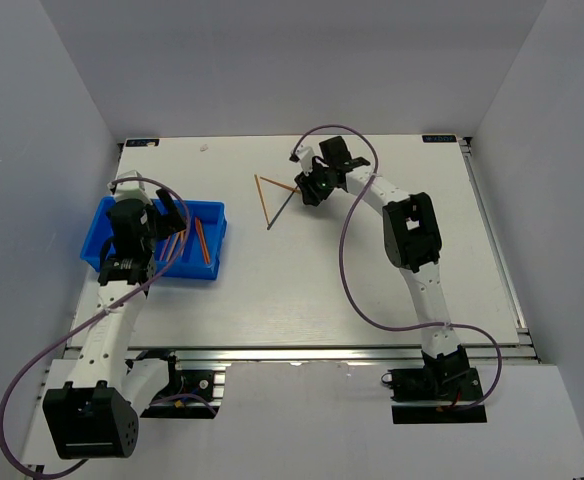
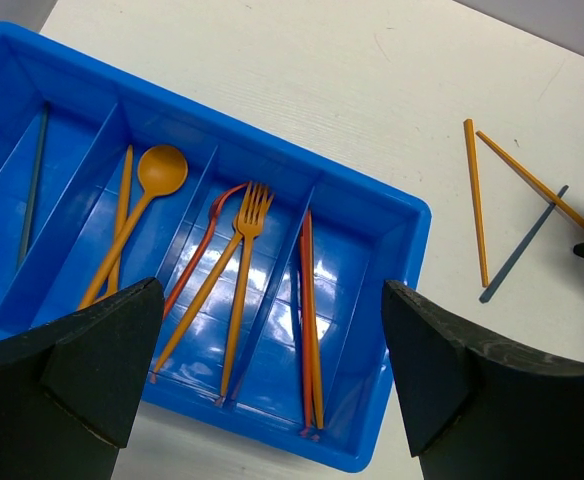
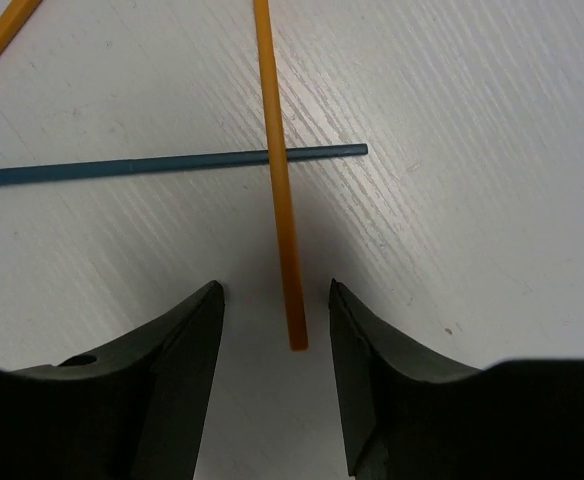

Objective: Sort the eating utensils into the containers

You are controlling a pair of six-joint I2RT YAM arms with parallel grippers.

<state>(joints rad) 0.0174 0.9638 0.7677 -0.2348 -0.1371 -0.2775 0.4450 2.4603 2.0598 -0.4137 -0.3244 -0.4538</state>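
Top view: the blue bin [image 1: 210, 206] sits mid-left. The L gripper [image 1: 175, 220] hangs over it. The R gripper [image 1: 307, 190] is up in the middle, by three loose sticks [image 1: 263, 200] on the white table [image 1: 372, 290].

L wrist view: the L gripper [image 2: 272, 300] is spread wide & holds nothing. The bin's slots hold a dark stick [image 2: 34, 185] at far left, then a spoon [image 2: 160, 170], forks [image 2: 252, 205] & orange-red sticks [image 2: 310, 320] at right.

R wrist view: the R gripper [image 3: 275, 295] is spread, w/ the end of an orange stick [image 3: 280, 200] right btw the jaws, not pinched yet. It crosses over a dark blue stick [image 3: 172, 165]. It is thin, plain & straight. I think it's very light, stiff, smooth & a bit slippy. Best hold: near this end, across the thin sides, low by the table.
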